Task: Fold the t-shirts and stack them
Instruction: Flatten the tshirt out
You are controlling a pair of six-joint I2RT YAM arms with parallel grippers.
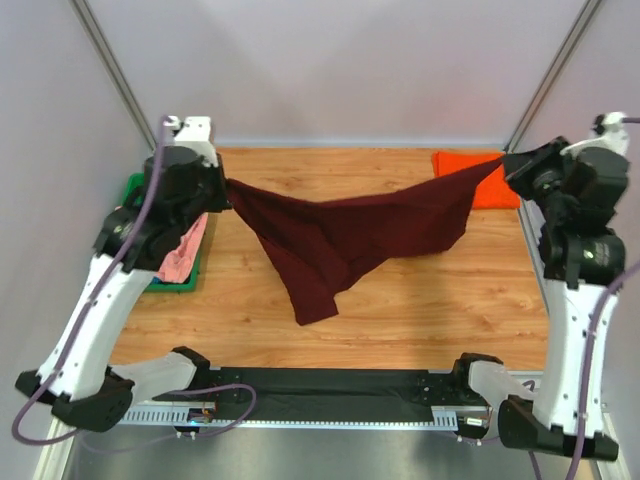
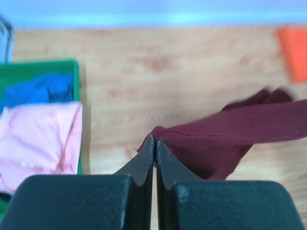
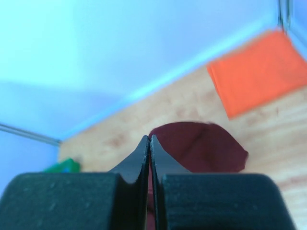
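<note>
The dark maroon t-shirt (image 1: 345, 235) hangs stretched in the air between my two grippers, its lower part sagging toward the table. My left gripper (image 1: 228, 188) is shut on its left corner; the left wrist view shows the cloth (image 2: 230, 132) pinched at the gripper (image 2: 155, 139). My right gripper (image 1: 503, 163) is shut on its right corner; the cloth (image 3: 201, 146) shows past the gripper (image 3: 149, 139). The folded orange t-shirt (image 1: 470, 180) lies at the back right (image 3: 256, 72). The salmon-pink t-shirt (image 2: 36, 141) and the blue one (image 2: 38, 88) lie in the tray.
The green tray (image 1: 135, 190) sits at the table's left edge, partly under my left arm; its rim shows in the left wrist view (image 2: 43, 66). Walls enclose the table on three sides. A black rail (image 1: 330, 385) runs along the near edge.
</note>
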